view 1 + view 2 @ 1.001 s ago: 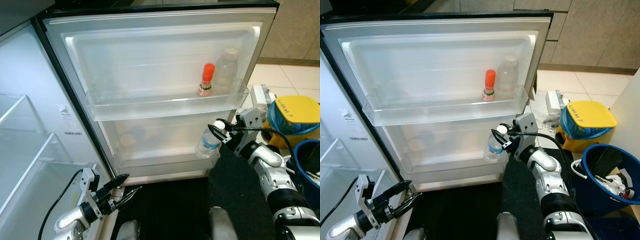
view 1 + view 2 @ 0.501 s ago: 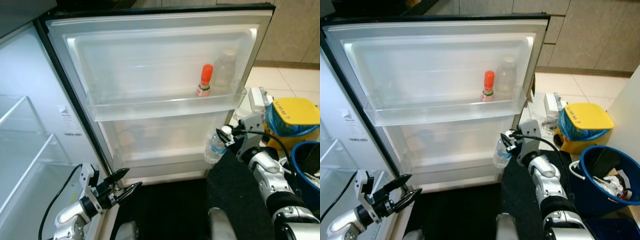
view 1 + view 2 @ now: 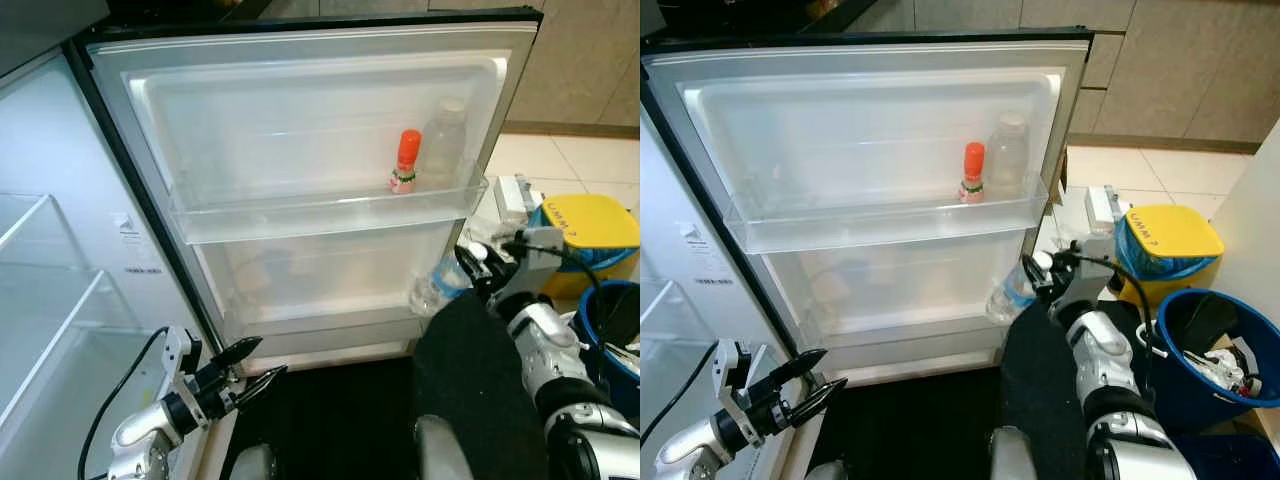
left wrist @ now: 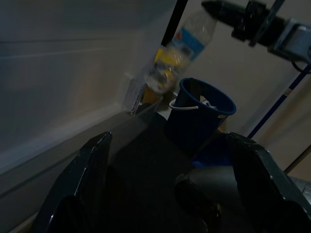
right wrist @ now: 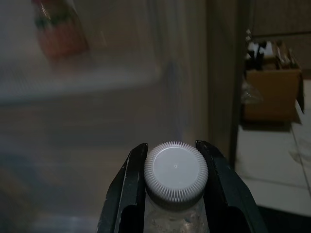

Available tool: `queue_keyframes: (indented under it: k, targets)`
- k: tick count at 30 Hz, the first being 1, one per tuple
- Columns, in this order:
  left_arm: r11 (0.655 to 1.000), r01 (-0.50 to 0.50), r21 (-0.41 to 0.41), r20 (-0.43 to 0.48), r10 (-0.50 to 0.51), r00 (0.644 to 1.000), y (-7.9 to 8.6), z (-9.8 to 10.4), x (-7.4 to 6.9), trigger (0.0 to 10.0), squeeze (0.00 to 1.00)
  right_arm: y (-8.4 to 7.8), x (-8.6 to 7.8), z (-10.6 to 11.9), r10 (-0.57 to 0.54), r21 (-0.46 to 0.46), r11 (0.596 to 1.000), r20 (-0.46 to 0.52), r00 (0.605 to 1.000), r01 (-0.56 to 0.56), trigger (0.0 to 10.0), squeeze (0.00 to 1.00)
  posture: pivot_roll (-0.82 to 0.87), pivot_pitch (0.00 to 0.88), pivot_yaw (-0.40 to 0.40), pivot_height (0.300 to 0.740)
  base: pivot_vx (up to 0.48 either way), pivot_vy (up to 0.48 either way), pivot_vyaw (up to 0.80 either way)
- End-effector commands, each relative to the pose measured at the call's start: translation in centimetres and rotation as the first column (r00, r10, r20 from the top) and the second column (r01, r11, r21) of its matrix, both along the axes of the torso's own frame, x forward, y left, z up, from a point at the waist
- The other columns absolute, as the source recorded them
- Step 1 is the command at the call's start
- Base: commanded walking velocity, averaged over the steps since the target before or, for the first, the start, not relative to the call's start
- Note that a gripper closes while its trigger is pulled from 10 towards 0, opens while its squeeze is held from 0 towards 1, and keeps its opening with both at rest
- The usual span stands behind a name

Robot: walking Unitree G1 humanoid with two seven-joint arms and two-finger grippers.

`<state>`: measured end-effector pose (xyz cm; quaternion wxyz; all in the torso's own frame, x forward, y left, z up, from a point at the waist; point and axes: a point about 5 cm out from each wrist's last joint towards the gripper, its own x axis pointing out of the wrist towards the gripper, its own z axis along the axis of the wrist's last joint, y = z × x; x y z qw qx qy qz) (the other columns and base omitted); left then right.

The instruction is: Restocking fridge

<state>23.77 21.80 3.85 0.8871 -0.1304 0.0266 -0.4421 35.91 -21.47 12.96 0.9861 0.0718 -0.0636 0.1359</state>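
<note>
Gripping tilted water bottle (image 3: 1012, 292), right gripper (image 5: 175, 167) at cap

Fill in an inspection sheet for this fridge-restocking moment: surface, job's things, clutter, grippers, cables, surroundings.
Surface: open white fridge door, clear upper door shelf, lower door shelf.
Job's things: clear plastic water bottle with white cap, tilted beside the lower shelf's right end; orange-capped small bottle and clear jar upright on the upper shelf.
Clutter: nothing seen on the shelves.
Grippers: right gripper clamped on the bottle's cap; left gripper open, low by the door's bottom corner.
Cables: black cable along the left arm.
Surroundings: yellow-lidded bin, blue bucket, tiled floor.
</note>
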Motion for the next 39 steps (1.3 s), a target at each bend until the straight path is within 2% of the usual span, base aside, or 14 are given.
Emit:
queue_keyframes:
  k: [1,9,16,25,28,29,31,32,33,39]
  targets:
    - [1.0,-0.002,0.012,-0.001,0.002,1.0,0.4,0.1,-0.3,10.0,0.0,0.3,0.3,0.7,0.016,0.01,1.0,0.027,1.0,-0.017,10.0,0.0,-0.01,0.112,0.007,0.561,0.0,0.0,0.0]
    - [1.0,0.01,0.024,-0.001,-0.01,1.0,0.9,0.4,-1.2,10.0,0.0,0.7,0.8,1.1,0.017,-0.018,1.0,0.023,1.0,-0.017,10.0,0.0,0.02,0.16,0.019,0.561,0.0,0.0,0.0]
    - [0.999,0.027,0.025,0.014,-0.027,1.0,1.0,1.2,-2.2,10.0,0.0,0.8,0.7,0.2,-0.012,0.008,1.0,-0.016,1.0,0.013,10.0,0.0,0.09,0.228,0.05,0.561,0.0,0.0,0.0]
    - [0.998,0.045,0.036,0.023,-0.046,0.999,1.1,2.2,-2.9,10.0,0.0,0.9,0.9,0.0,-0.025,0.013,1.0,-0.039,0.999,0.026,10.0,0.0,0.11,0.263,0.064,0.561,0.0,0.0,0.0]
    - [0.998,0.049,0.032,0.034,-0.05,0.998,1.0,2.8,-3.0,10.0,0.0,1.1,0.8,-0.5,-0.04,-0.068,0.997,-0.072,0.997,0.035,10.0,0.0,0.11,0.272,0.068,0.561,0.0,0.0,0.0]
    - [0.998,0.049,0.032,0.034,-0.05,0.998,1.0,2.8,-3.0,10.0,0.0,1.1,0.8,-0.5,-0.04,-0.068,0.997,-0.072,0.997,0.035,10.0,0.0,0.11,0.272,0.068,0.561,0.0,0.0,0.0]
    - [0.998,0.063,0.03,0.044,-0.064,0.997,0.6,3.2,-3.0,10.0,0.0,1.1,0.8,-1.2,-0.083,-0.237,0.97,-0.115,0.99,0.054,10.0,0.0,0.11,0.28,0.071,0.561,0.0,0.0,0.0]
    - [0.998,0.063,0.03,0.044,-0.064,0.997,0.6,3.2,-3.0,10.0,0.0,1.1,0.8,-1.2,-0.083,-0.237,0.97,-0.115,0.99,0.054,10.0,0.0,0.11,0.28,0.071,0.561,0.0,0.0,0.0]
    - [0.997,0.07,0.029,0.048,-0.071,0.996,0.4,3.5,-3.0,10.0,0.0,1.1,0.7,-1.4,-0.1,-0.284,0.957,-0.122,0.988,0.062,10.0,0.0,0.11,0.284,0.072,0.561,0.0,0.0,0.0]
    - [0.997,0.079,0.027,0.045,-0.08,0.996,0.2,3.6,-3.0,10.0,0.0,0.9,0.7,-1.5,-0.127,-0.306,0.948,-0.125,0.984,0.083,10.0,0.0,0.1,0.285,0.074,0.561,0.0,0.0,0.0]
